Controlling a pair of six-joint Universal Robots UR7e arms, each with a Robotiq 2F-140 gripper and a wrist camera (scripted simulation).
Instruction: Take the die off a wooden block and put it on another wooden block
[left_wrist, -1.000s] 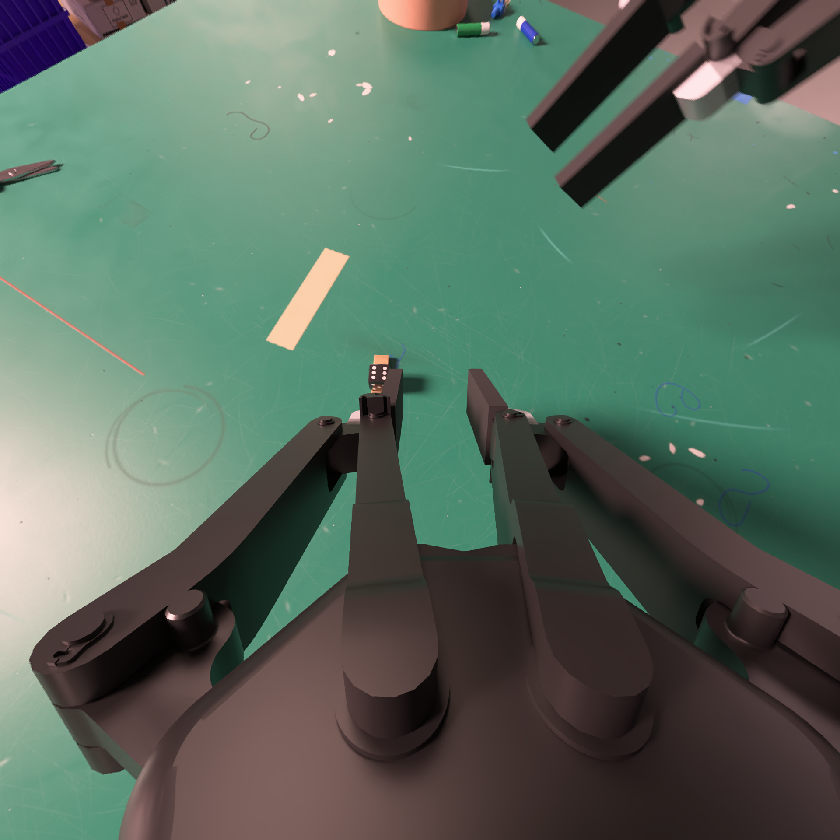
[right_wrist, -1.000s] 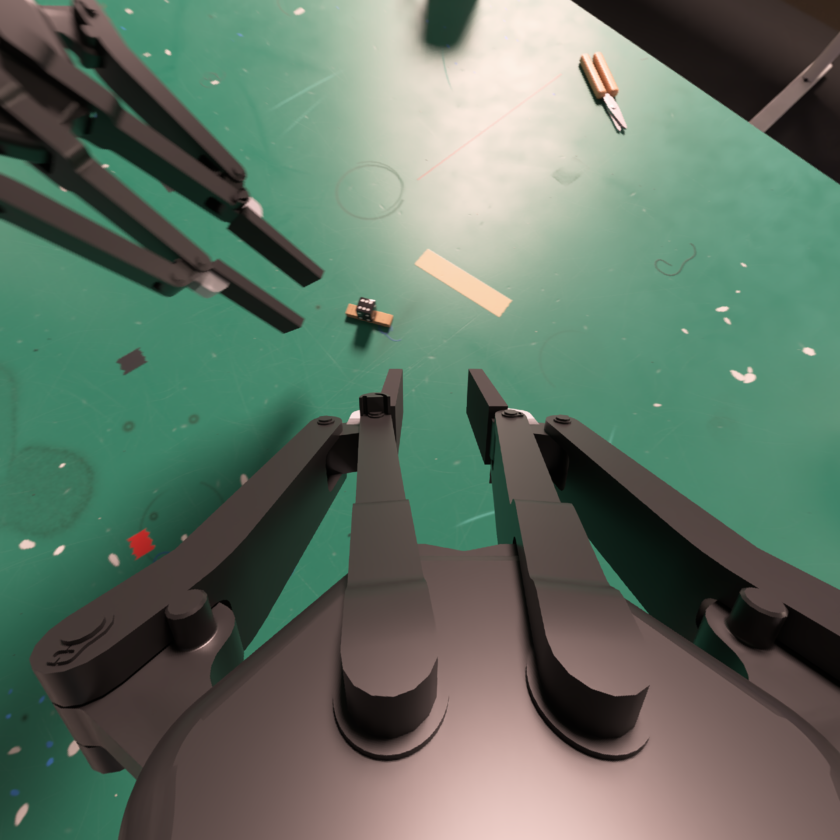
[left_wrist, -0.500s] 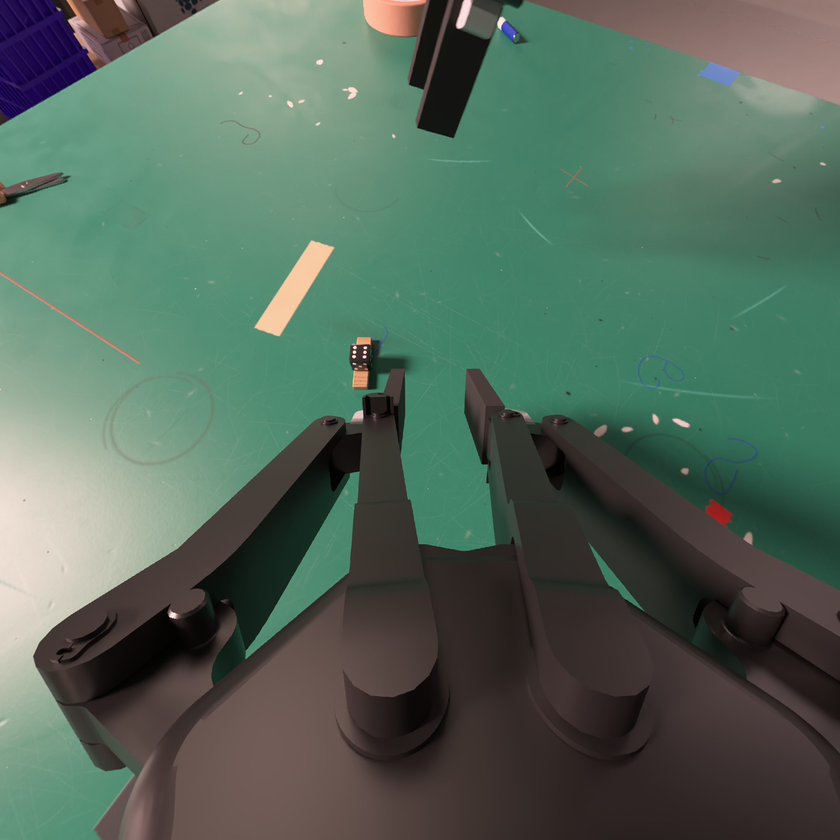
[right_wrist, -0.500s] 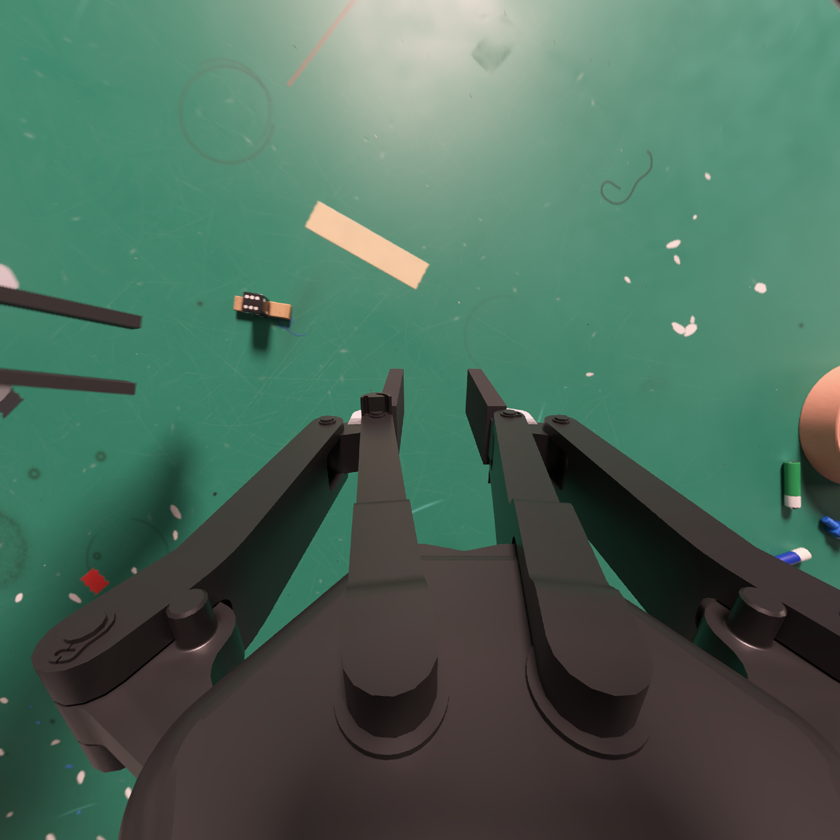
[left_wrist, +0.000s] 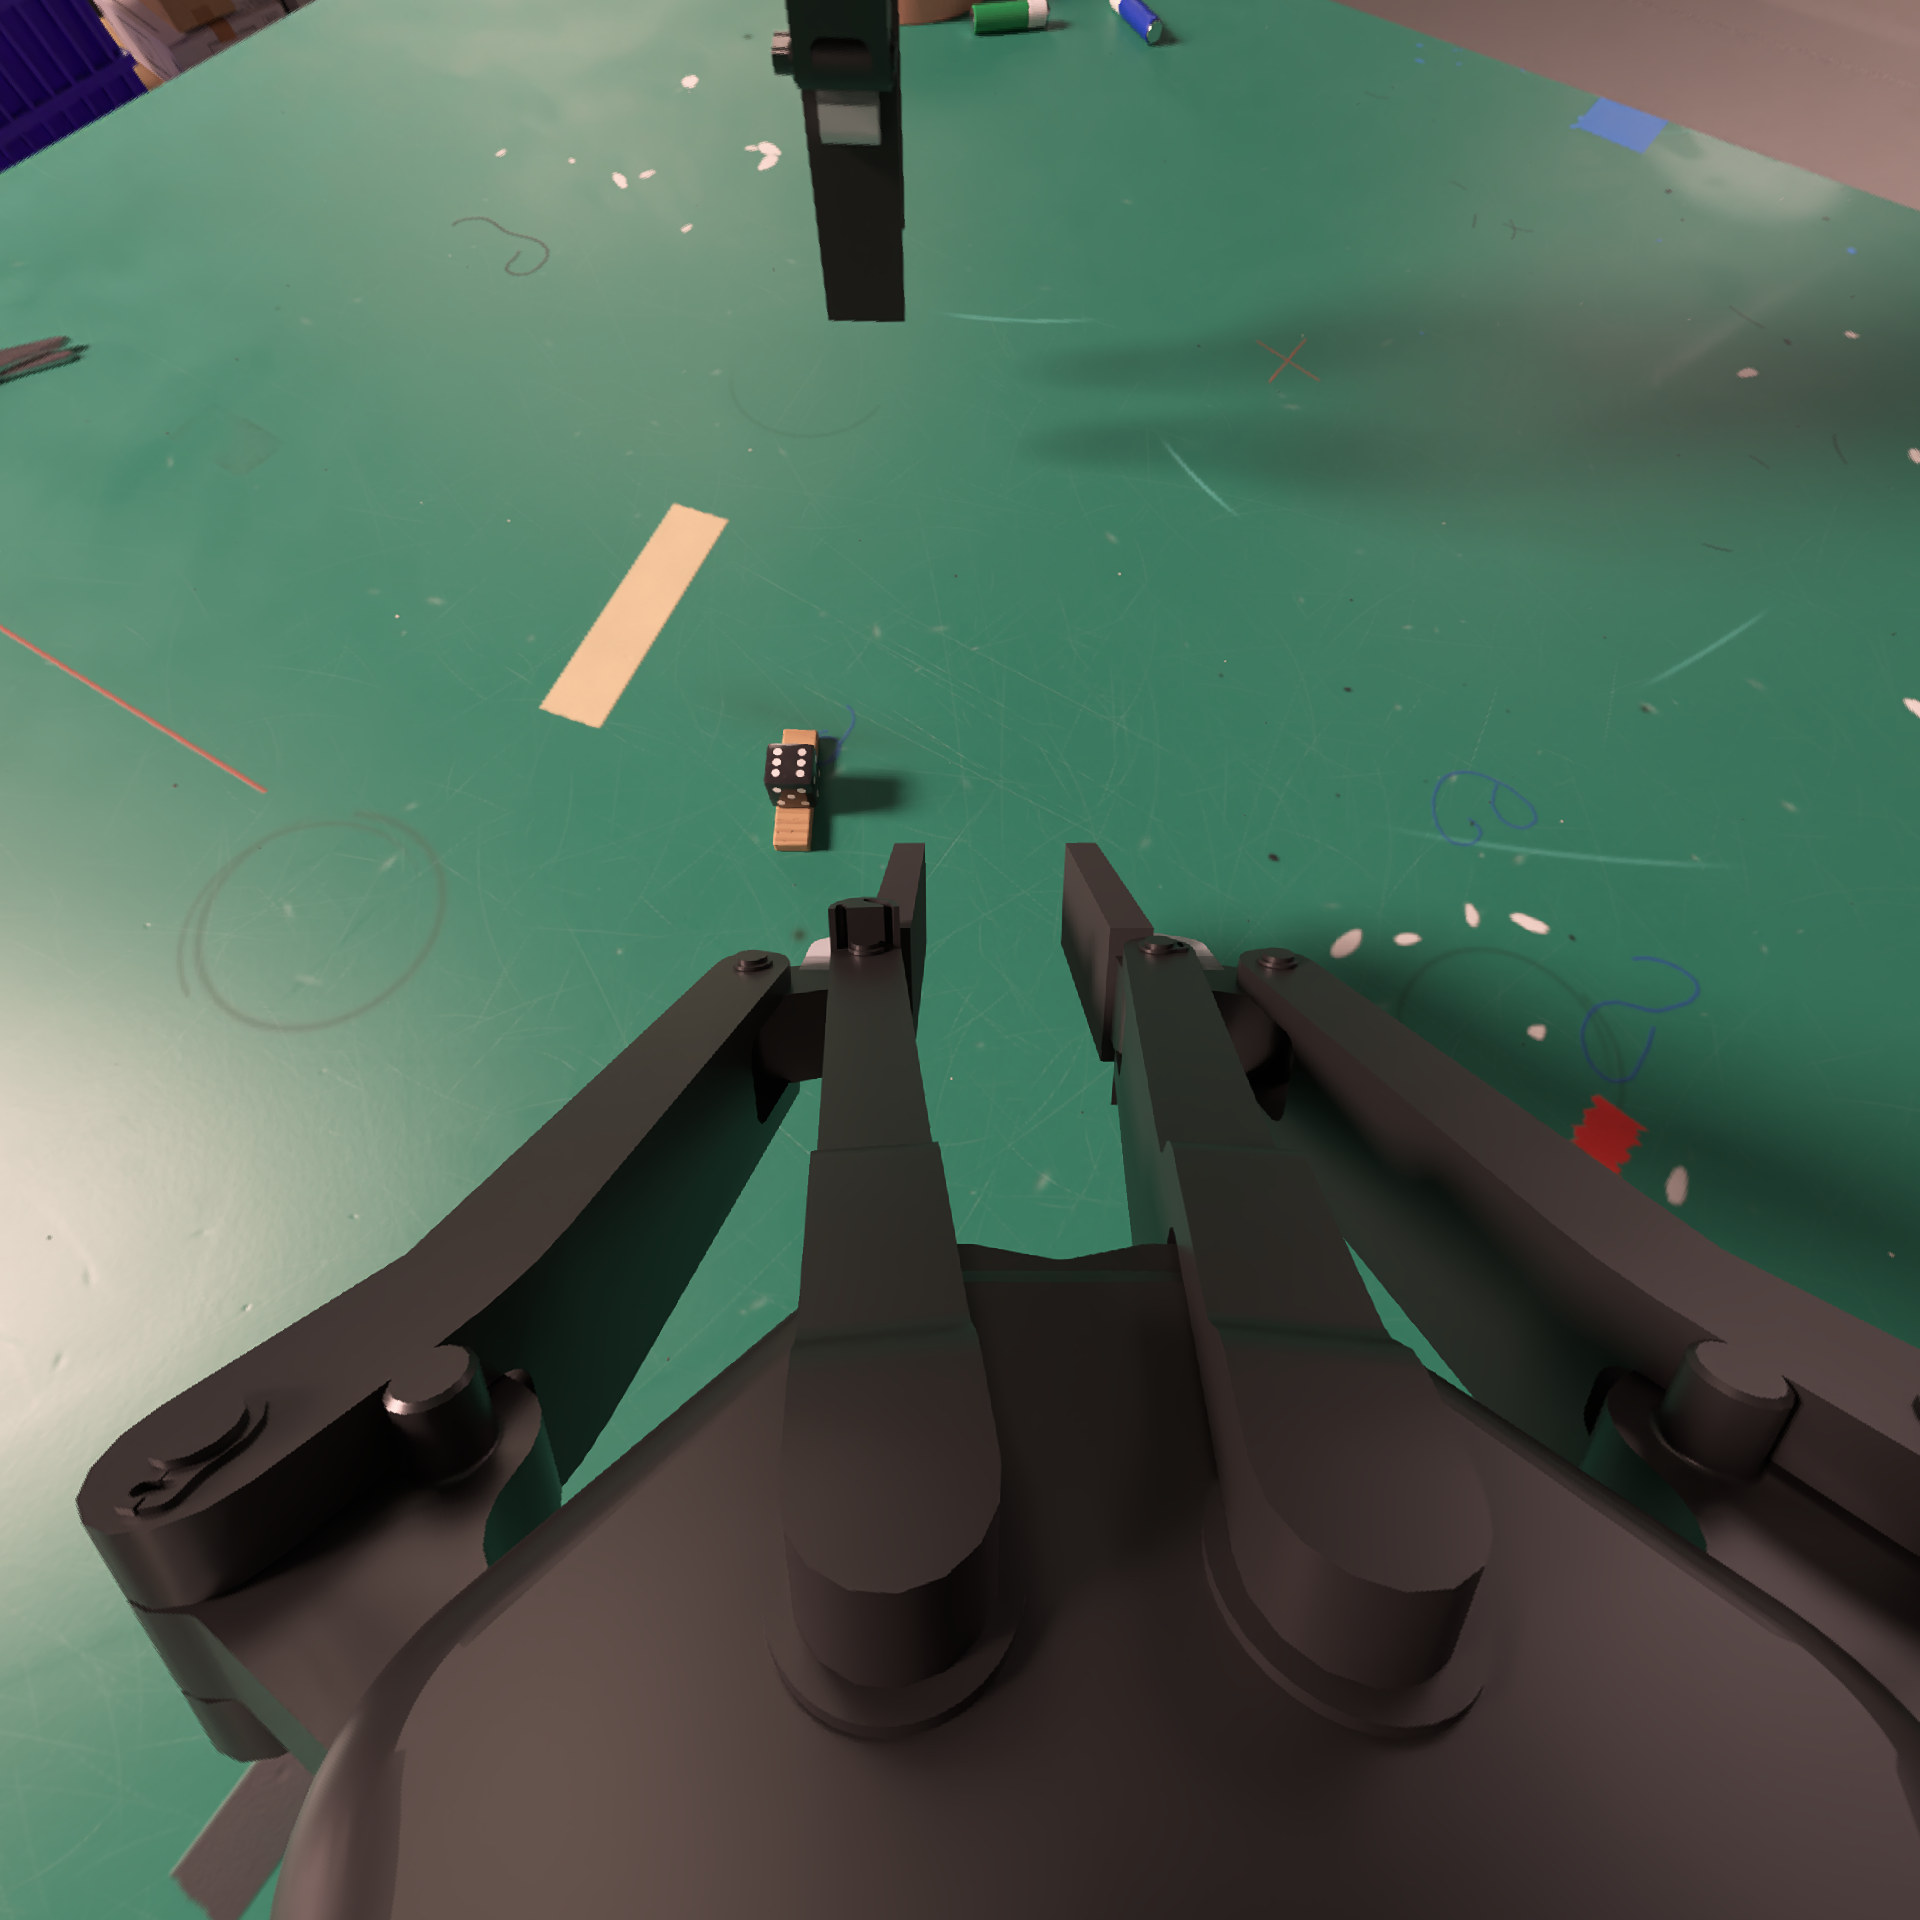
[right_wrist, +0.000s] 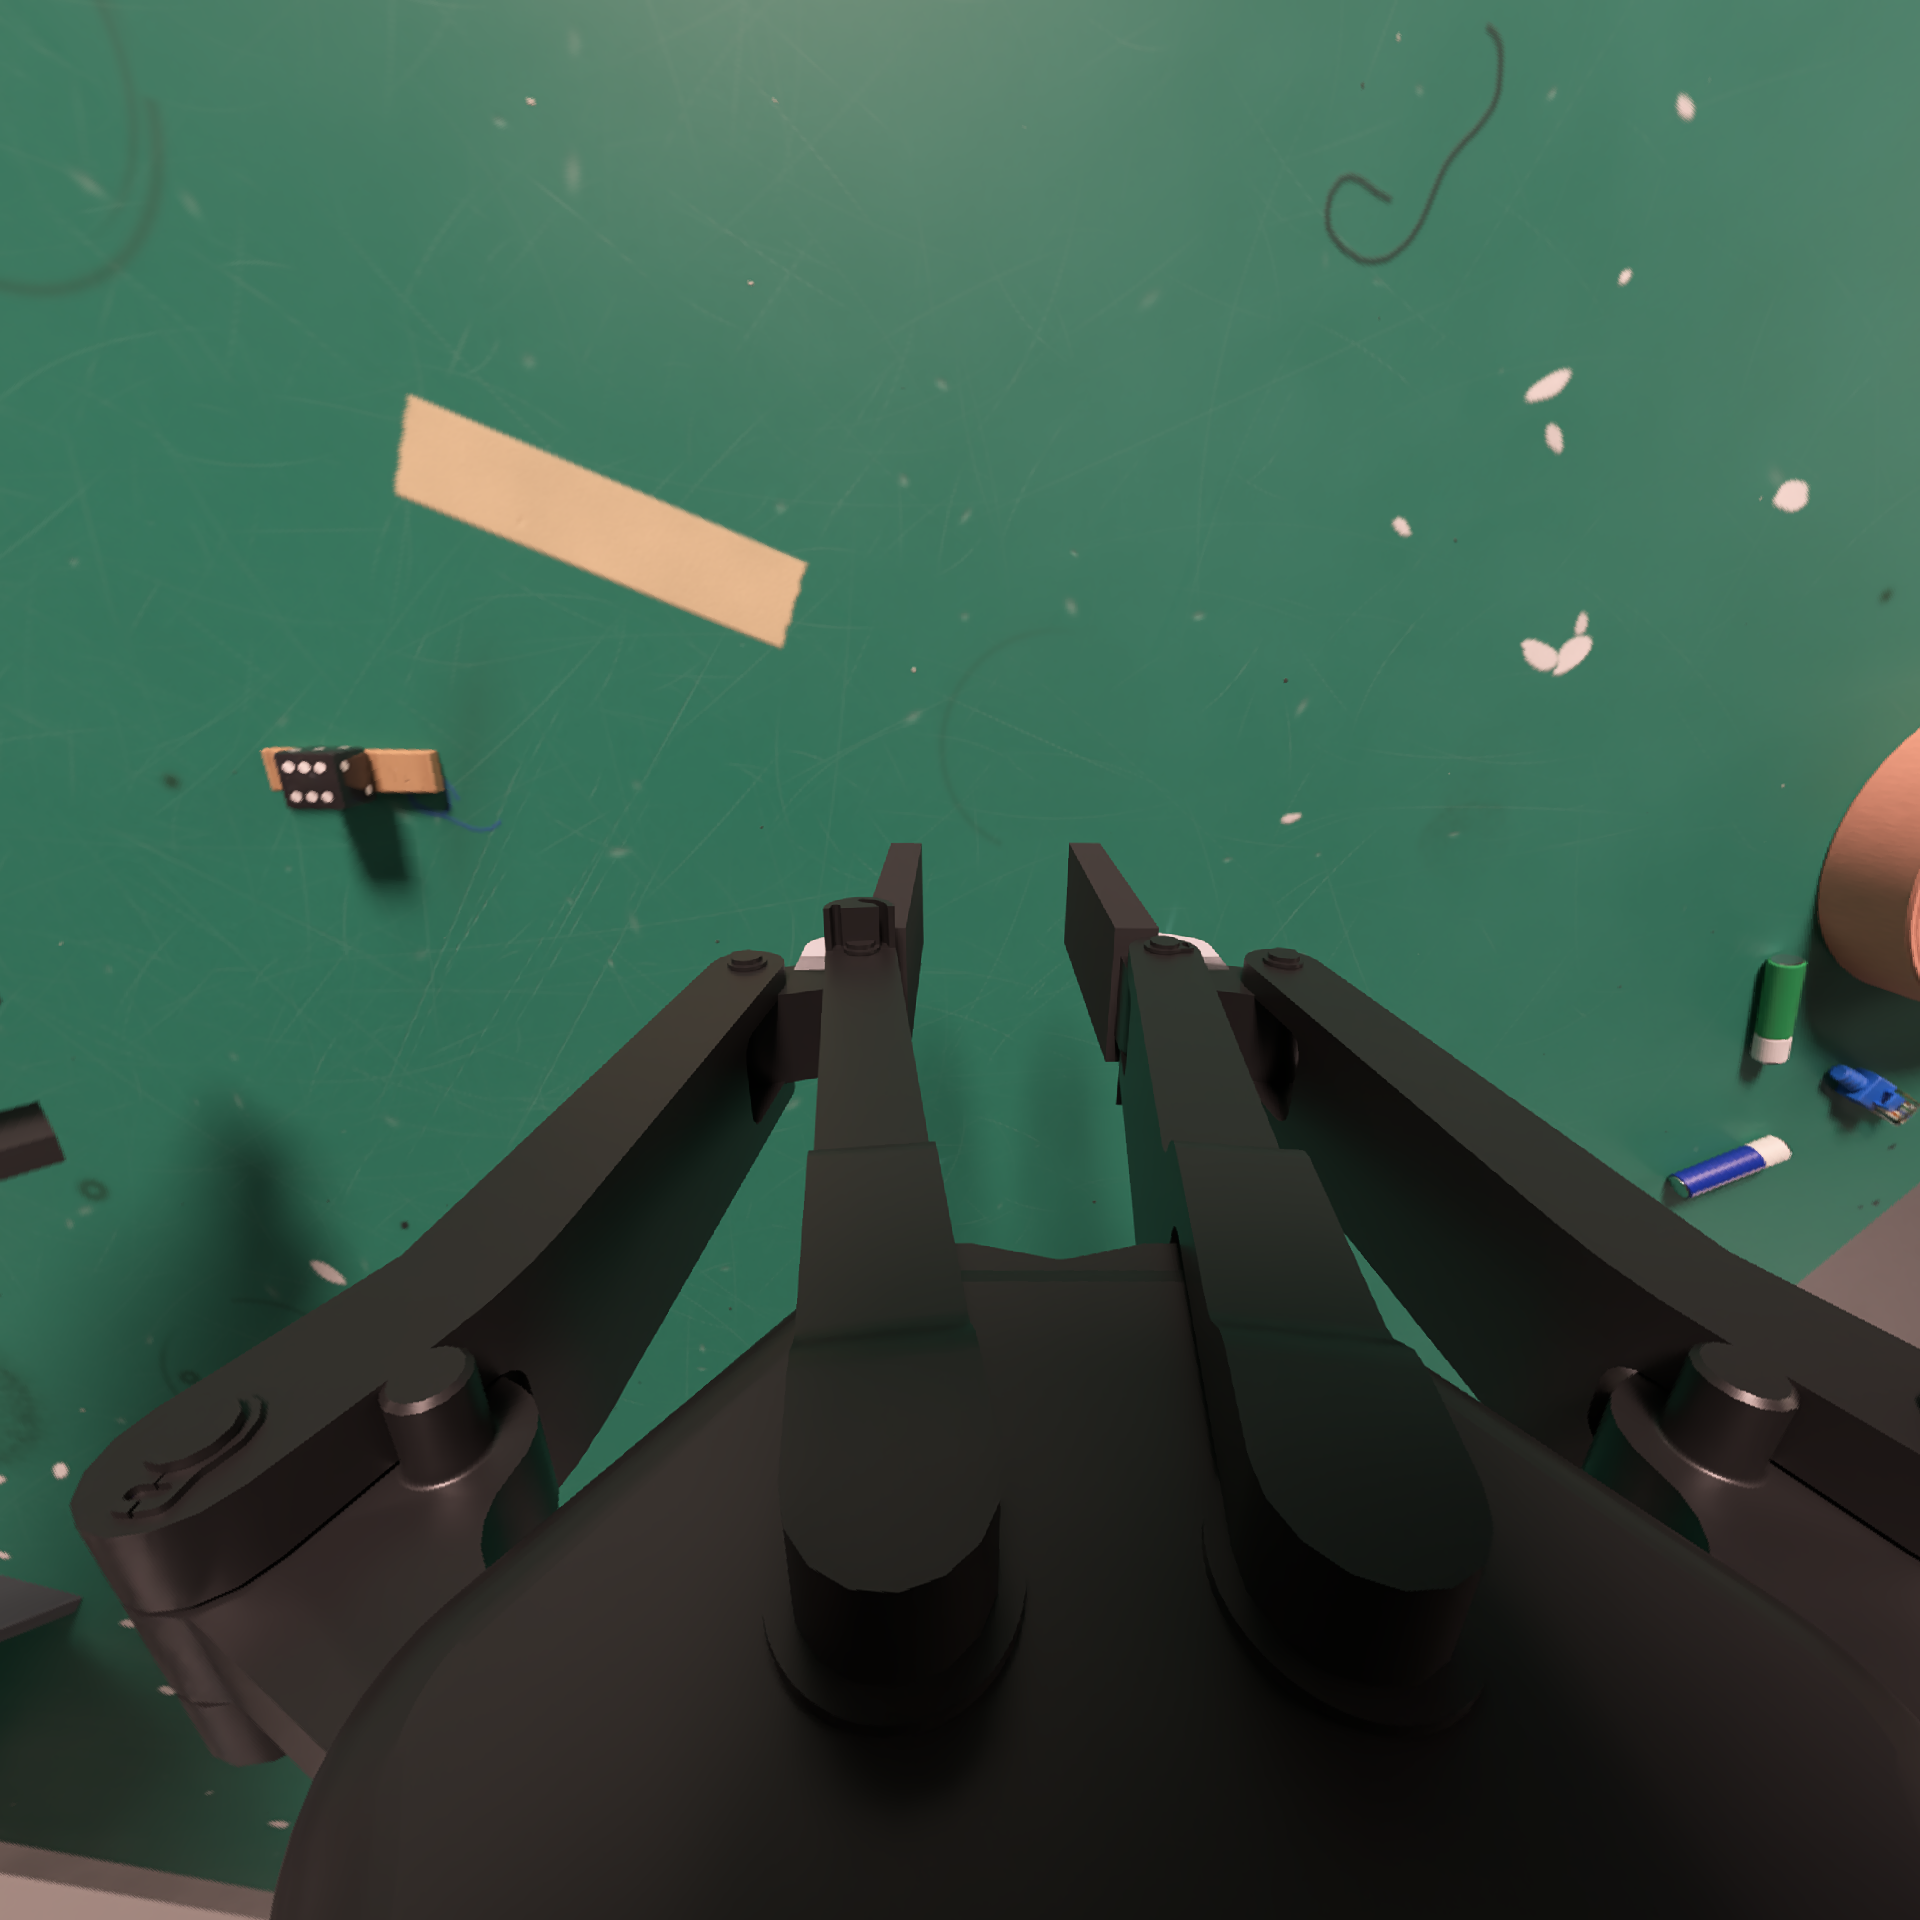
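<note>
Die (left_wrist: 790, 772) sits on small wooden block (left_wrist: 795, 827), just beyond left gripper (left_wrist: 992, 883); both grippers' jaws apart, empty. Approach step; next: left lowers & straddles die. Right gripper (right_wrist: 992, 883) well off.

- You see a black die (left_wrist: 790, 774) with white pips sitting on a small wooden block (left_wrist: 795, 826); its six-pip face points up.
- The wooden block is a short, light tan slab lying flat on the green tabletop (left_wrist: 1039, 623); the die rests nearer one end, leaving the longer part of the slab's top bare.
- Taking the tan tape strip (left_wrist: 634, 613) as your landmark, the block lies near the strip's end, apart from it, not touching.
</note>
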